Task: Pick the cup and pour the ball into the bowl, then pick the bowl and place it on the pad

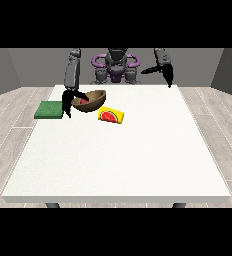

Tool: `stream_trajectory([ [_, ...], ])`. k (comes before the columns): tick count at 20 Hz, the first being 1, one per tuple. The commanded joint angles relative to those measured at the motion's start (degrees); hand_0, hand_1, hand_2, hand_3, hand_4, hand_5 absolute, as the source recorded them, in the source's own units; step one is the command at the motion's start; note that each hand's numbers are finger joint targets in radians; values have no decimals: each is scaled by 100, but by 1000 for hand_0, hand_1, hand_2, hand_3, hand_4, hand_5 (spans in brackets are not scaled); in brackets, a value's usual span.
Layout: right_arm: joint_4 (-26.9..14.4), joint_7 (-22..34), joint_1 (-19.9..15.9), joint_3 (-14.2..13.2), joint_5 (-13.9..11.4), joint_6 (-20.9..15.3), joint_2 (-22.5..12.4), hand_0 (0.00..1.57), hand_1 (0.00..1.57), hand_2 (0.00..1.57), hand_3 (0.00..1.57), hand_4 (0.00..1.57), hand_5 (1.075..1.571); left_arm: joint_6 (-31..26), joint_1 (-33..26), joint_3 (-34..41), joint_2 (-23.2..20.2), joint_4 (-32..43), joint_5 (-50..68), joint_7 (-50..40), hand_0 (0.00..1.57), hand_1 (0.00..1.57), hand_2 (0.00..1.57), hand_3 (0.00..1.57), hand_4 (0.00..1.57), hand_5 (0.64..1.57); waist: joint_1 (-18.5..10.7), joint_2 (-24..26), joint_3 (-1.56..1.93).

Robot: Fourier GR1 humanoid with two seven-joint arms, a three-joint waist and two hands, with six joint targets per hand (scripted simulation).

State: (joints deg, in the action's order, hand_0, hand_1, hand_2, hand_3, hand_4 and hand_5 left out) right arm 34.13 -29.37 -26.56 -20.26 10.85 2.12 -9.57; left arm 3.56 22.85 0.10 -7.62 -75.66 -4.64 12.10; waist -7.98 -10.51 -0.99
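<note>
- The bowl [90,100] is a brown, shallow shell, tilted so its open mouth faces up and towards the view's left; it sits near the counter's [118,165] far left part, just right of the green pad [49,109].
- Something red — the ball [81,101], by my judgement — shows inside the bowl at its lower left.
- The hand at the view's left [68,101] is at the bowl's left rim, its dark fingers [66,111] hanging down beside it; whether they curl round the rim I cannot tell.
- The hand at the view's right [168,76] hangs well apart, over the far right edge of the counter, touching nothing; how its fingers lie is too small to read.
- The yellow cup [111,115] lies on its side just right of the bowl, its long axis running left to right and its red-printed side wall turned towards the camera.
- Handling, as a judgement: the bowl looks stiff and light, with a smooth curved wall that could slide — the rim is the sensible place to pinch, on the side nearest the pad.
- Tilted as it is, the bowl may let the ball roll out, so it wants levelling during the carry.
- The bowl has no real long axis; only its mouth direction matters.
</note>
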Motion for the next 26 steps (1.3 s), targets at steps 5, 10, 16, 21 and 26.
stream_trajectory([
  [5, -344, 509, 520, 612, -1309, -2152, -286, 1571, 1571, 1571, 1514, 936, 1549, -208, 31, -235, 106, -161, 20, 162, 0, 0, 0, 0, 597, 1544, -622, -327, 60],
  [10, -51, 1570, 438, 972, -1686, -2596, -329, 1571, 1571, 1571, 1256, 898, 1566, -230, -67, -130, 127, 221, 98, -18, 0, 0, 0, 0, 898, 1466, -381, 384, 69],
  [16, 413, 3565, -47, 1476, -1972, -2173, -620, 1571, 1571, 1571, 966, 821, 1564, -492, -782, 444, -249, 951, 419, 263, 0, 0, 0, 0, 989, 1419, 296, 1531, 84],
  [21, 996, 4788, -455, 1797, -2078, -1651, -691, 1571, 1571, 1571, 785, 816, 1568, -259, -915, 727, -364, 1299, 396, 139, 0, 0, 0, 0, 1006, 1407, 890, 2028, 93],
  [26, 1342, 4386, -203, 1262, -1700, -1472, -1047, 1571, 1571, 1571, 728, 777, 1571, -216, -772, 749, -330, 1241, 332, 545, 0, 0, 0, 0, 1003, 1418, 896, 1298, 98],
])
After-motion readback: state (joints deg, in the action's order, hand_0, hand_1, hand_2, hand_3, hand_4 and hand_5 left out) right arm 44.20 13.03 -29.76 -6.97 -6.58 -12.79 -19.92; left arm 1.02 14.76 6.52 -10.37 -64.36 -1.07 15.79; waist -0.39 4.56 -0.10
